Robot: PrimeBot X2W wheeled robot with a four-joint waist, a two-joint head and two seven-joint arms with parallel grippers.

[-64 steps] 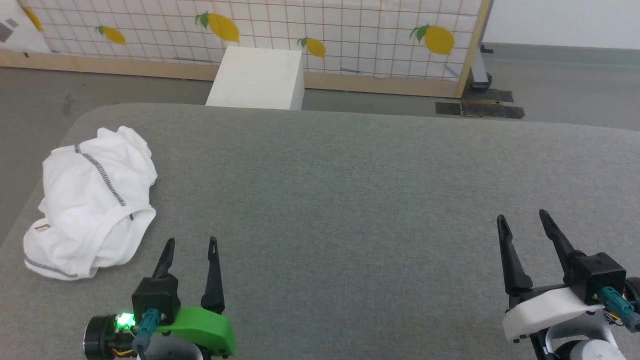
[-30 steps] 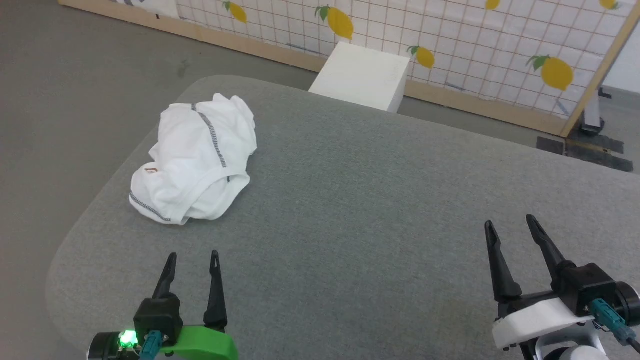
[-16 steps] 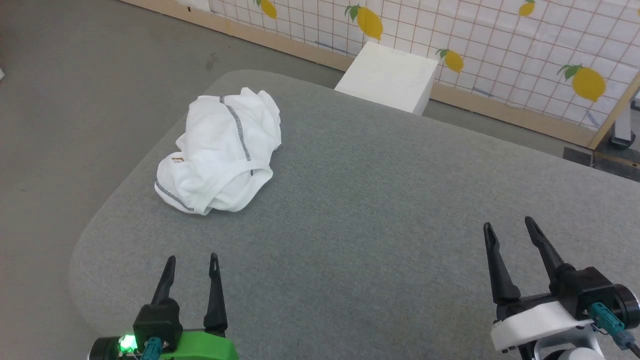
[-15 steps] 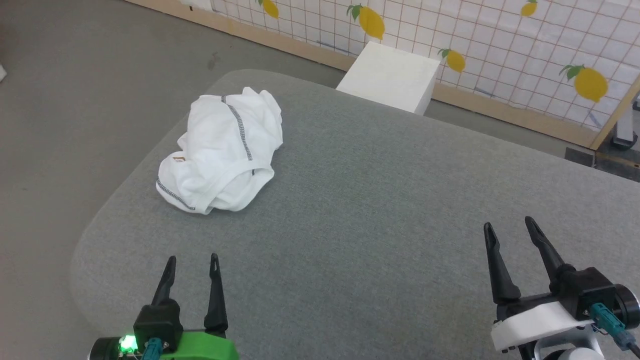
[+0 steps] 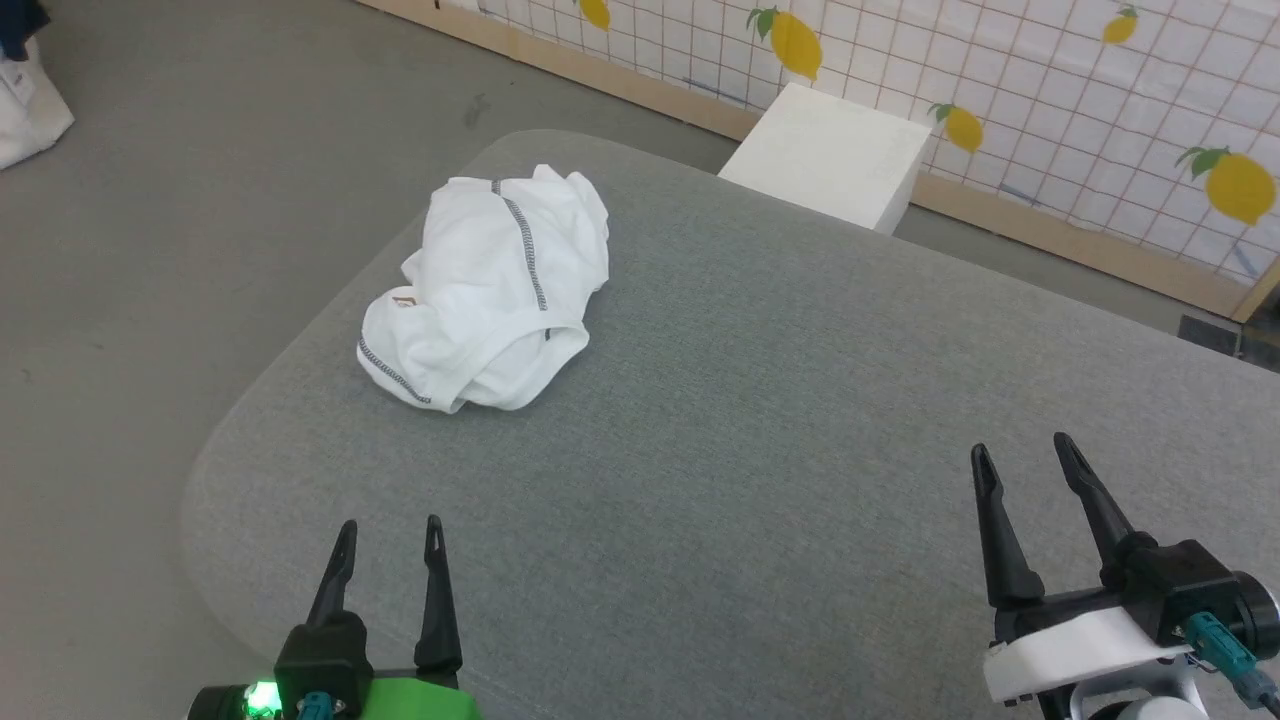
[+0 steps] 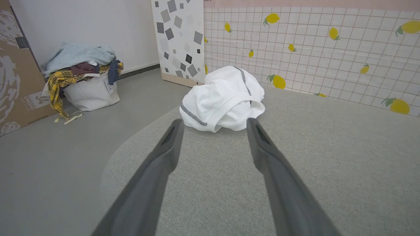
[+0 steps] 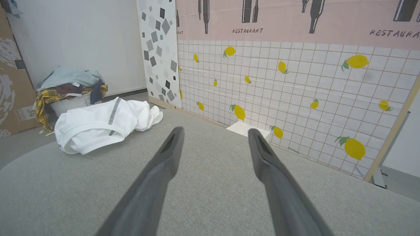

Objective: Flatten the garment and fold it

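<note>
The garment (image 5: 490, 290) lies crumpled near the far left corner of the grey table (image 5: 750, 450). It looks light, soft and limp, best pinched at its stitched hem (image 5: 393, 372). Its patch (image 5: 403, 301) is unreadably small. The left gripper (image 5: 390, 523) and right gripper (image 5: 1021, 445) hover open and empty. The wall banner (image 7: 247, 30) reads "RESTAURANT".

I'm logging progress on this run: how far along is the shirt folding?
Nothing looks done: the garment lies crumpled in a heap near the far left corner of the table. Nothing is in hand either: the left gripper and the right gripper are both open and empty, short of the cloth. Left to do: reach it, spread it flat, then fold it.
</note>
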